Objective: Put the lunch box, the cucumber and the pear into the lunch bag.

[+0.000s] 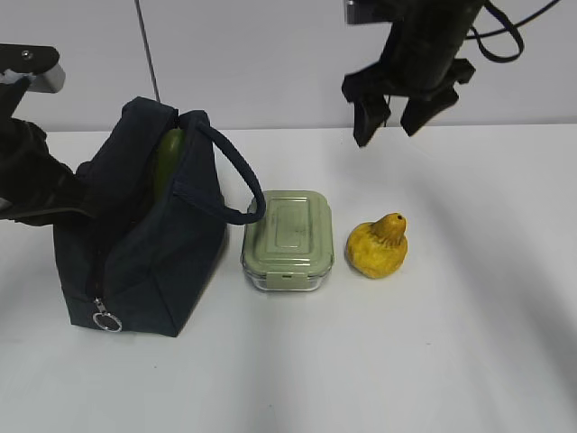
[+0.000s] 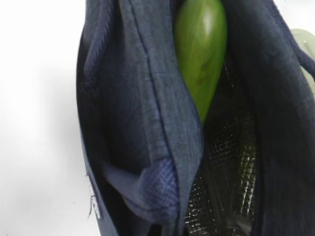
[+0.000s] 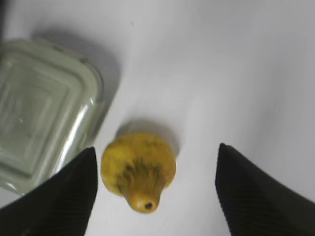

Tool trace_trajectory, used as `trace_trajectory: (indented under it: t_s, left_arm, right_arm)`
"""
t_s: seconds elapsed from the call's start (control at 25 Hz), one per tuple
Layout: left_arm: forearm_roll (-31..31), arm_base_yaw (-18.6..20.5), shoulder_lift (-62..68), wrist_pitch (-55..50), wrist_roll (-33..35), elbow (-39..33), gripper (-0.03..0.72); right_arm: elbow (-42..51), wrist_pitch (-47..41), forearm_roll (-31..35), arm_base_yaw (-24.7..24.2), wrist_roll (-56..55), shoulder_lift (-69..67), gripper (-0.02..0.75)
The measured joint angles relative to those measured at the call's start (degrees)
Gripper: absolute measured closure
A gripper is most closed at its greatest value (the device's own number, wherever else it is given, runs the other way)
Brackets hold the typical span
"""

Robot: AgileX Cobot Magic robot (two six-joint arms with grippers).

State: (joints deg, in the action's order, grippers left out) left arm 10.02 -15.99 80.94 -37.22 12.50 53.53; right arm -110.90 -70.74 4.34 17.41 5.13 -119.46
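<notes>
Pear (image 1: 378,247) beside lunch box (image 1: 288,240), under wide right jaws (left jaws closed, unseen).

White table (image 1: 469,361), pale wall (image 1: 270,54) behind

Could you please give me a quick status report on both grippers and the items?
Left gripper shut on dark navy fabric lunch bag, smooth green cucumber inside. Right gripper open above lumpy yellow pear. Sage-lidded clear lunch box still outside. Nothing blocking.

Pear (image 3: 139,169) on white table (image 3: 236,73), between spread fingers (image 3: 64,196) of right gripper (image 3: 155,189), untouched. Lunch box (image 3: 42,105) just beside, at left.
</notes>
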Motion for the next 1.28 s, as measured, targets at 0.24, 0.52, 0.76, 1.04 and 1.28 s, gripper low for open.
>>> trace_trajectory:
  t_s: [0.24, 0.52, 0.76, 1.04, 1.28]
  left_arm:
    - [-0.14, 0.00, 0.00, -0.11, 0.00, 0.00, 0.704]
    - [-0.14, 0.05, 0.00, -0.35, 0.00, 0.00, 0.704]
    - [-0.14, 0.11, 0.00, -0.67, 0.00, 0.00, 0.704]
    - [-0.14, 0.11, 0.00, -0.95, 0.00, 0.00, 0.704]
    - [-0.14, 0.11, 0.00, -0.97, 0.00, 0.00, 0.704]
  right_arm:
    - [16.78, 3.85, -0.95, 0.22, 0.79, 4.82, 0.183]
    - [23.07, 12.70, 6.64, 0.22, 6.83, 5.18, 0.192]
    - [23.07, 14.66, 7.68, 0.22, 7.58, 4.02, 0.195]
    - [23.20, 14.76, 7.29, 0.22, 8.02, 2.48, 0.486]
    - [22.67, 14.05, 6.46, 0.22, 8.37, 7.82, 0.568]
